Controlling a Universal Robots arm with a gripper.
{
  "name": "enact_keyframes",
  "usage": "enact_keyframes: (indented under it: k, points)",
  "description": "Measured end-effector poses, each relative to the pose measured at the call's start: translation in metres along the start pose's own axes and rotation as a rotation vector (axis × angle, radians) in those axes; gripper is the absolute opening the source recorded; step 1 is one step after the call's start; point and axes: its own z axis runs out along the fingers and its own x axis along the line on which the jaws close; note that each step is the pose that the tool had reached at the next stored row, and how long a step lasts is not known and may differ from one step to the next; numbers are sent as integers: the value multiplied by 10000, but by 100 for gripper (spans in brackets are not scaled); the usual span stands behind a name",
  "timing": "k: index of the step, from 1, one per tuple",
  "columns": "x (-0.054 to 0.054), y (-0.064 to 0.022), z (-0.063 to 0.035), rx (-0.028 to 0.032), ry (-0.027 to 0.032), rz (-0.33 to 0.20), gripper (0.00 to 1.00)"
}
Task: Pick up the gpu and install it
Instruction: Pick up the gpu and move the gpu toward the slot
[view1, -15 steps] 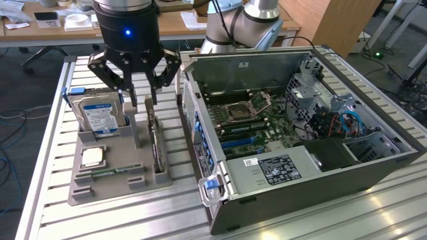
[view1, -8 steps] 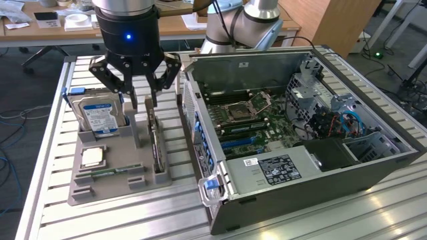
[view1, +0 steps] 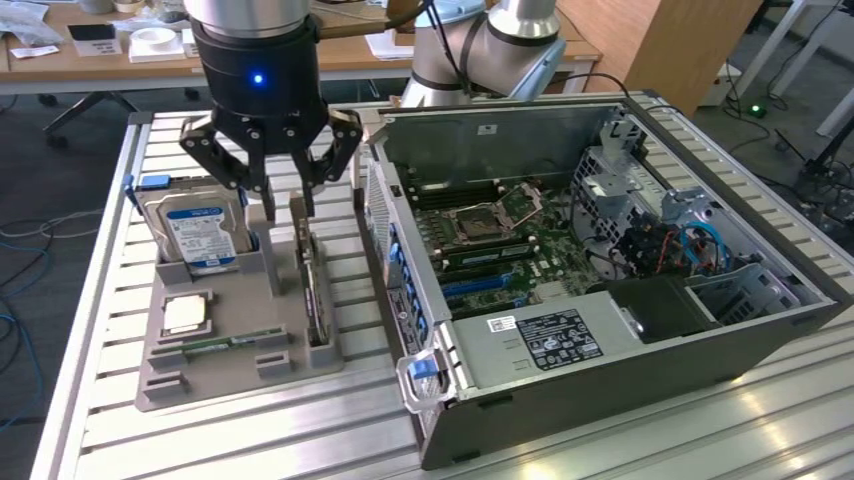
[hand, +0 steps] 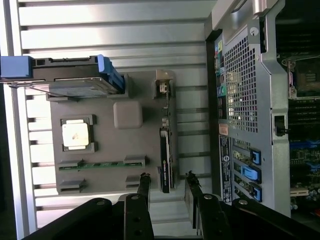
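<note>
The gpu (view1: 315, 292) is a thin dark card standing on edge in a slot of the grey holder tray (view1: 220, 375), close to the computer case. In the wrist view the gpu (hand: 166, 156) shows edge-on, with its silver bracket end away from the fingers. My gripper (view1: 286, 207) hangs above the card, short of its far end, and is open. The gripper (hand: 167, 186) has one black finger on each side of the card's line, and nothing is held between them. The open computer case (view1: 747, 330) lies on its side at the exterior view's right, its motherboard (view1: 501, 250) exposed.
The tray also holds a silver hard drive (view1: 200, 235) with a blue label, a CPU (view1: 184, 313) and a green memory stick (view1: 230, 343). The case's rear wall (hand: 240, 100) stands close beside the tray. Everything rests on a slatted aluminium table (view1: 267, 440).
</note>
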Motion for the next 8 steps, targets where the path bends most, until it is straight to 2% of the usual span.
enact_keyframes:
  k: [8]
  points:
    - [2,-1,38,-1,-1,1,42]
